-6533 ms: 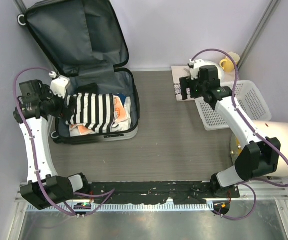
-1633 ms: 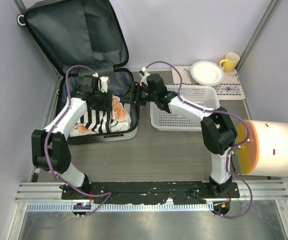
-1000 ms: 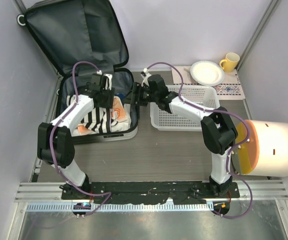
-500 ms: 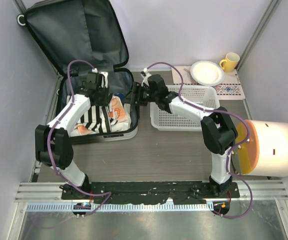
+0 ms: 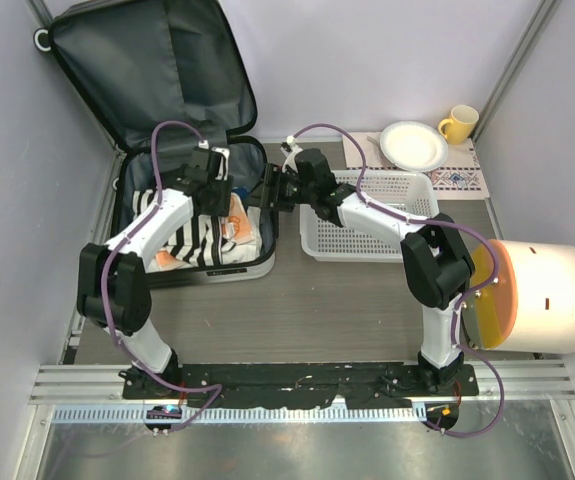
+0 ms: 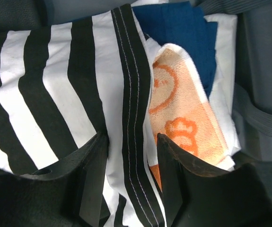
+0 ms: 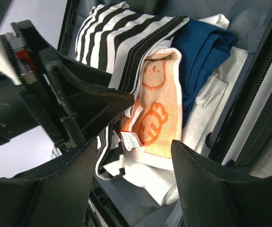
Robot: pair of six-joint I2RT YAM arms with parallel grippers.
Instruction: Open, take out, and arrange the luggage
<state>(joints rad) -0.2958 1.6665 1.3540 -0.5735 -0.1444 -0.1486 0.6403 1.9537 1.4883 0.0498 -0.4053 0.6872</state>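
- I see the luggage (image 5: 147, 70) lying open at the far left of the table. Its lid, lined in dark grey, is propped up against the back wall, and its base sits in front of the lid, packed with folded clothes.
- My left gripper (image 6: 132, 139) is down inside the base. Its fingers are partly spread and straddle the black-edged hem of a black-and-white striped garment (image 6: 46, 94). They are not pinched on it.
- Just right of that hem lies a folded towel with an orange cartoon print (image 6: 183, 113). A navy cloth (image 6: 178, 28) sits beyond the towel, and white fabric (image 7: 206, 109) lies under both.
- My right gripper (image 5: 270, 190) hovers at the right wall of the luggage. Its fingers are spread wide and nothing is between them.
- In the right wrist view, the left gripper fills the left side and hangs above the striped garment.
- A white slatted basket (image 5: 367, 220) stands just right of the luggage, under the right arm.
- Behind the basket, a white plate (image 5: 414, 145) and a yellow mug (image 5: 457, 123) rest on a patterned mat (image 5: 462, 180).
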